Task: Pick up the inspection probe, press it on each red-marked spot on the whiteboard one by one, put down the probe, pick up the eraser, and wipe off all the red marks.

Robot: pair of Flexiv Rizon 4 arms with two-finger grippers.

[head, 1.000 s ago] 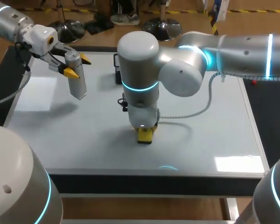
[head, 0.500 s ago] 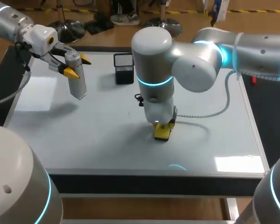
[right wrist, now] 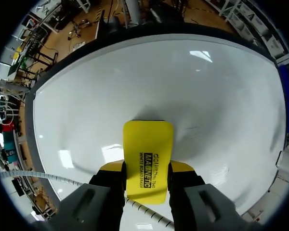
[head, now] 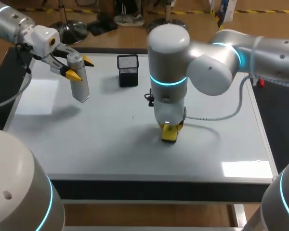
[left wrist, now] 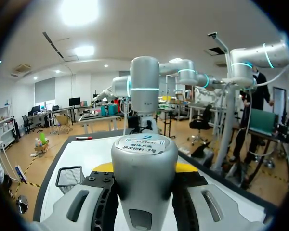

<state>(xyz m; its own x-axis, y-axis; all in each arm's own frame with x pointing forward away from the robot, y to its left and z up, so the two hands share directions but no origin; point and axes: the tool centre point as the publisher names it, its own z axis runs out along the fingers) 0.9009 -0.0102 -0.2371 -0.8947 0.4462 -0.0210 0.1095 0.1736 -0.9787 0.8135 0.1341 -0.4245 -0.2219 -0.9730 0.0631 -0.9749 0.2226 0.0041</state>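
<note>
**Gripping the eraser at mid-board while the probe hangs at ten o'clock**

The right gripper (head: 169,129) is clamped on the flat yellow rectangular eraser (head: 169,134), one yellow-tipped finger on each long edge. The right wrist view shows this clearly, with the eraser sticking out ahead of the fingers toward the glossy white whiteboard (head: 221,139). In the head view the right arm (head: 260,53) enters from three o'clock and bends down over the middle. There the eraser sits just off the board's centre toward five o'clock. Its lower end looks to be touching the surface, and a soft shadow lies beside it.

The left arm (head: 9,24) enters from the ten o'clock corner. The left gripper (head: 81,67) is clenched on the grey cylindrical inspection probe (head: 78,82), with a yellow tip on either side of its upper part. The probe hangs tilted, clear of the board, and its shadow falls on the white surface below it. In the left wrist view the probe's round labelled cap fills the space between the fingers.

A small black wire-mesh cup (head: 128,70) stands upright at the board's far edge, near twelve o'clock, between the two grippers and apart from both. Its mouth faces up, but I cannot tell what it holds.
</note>
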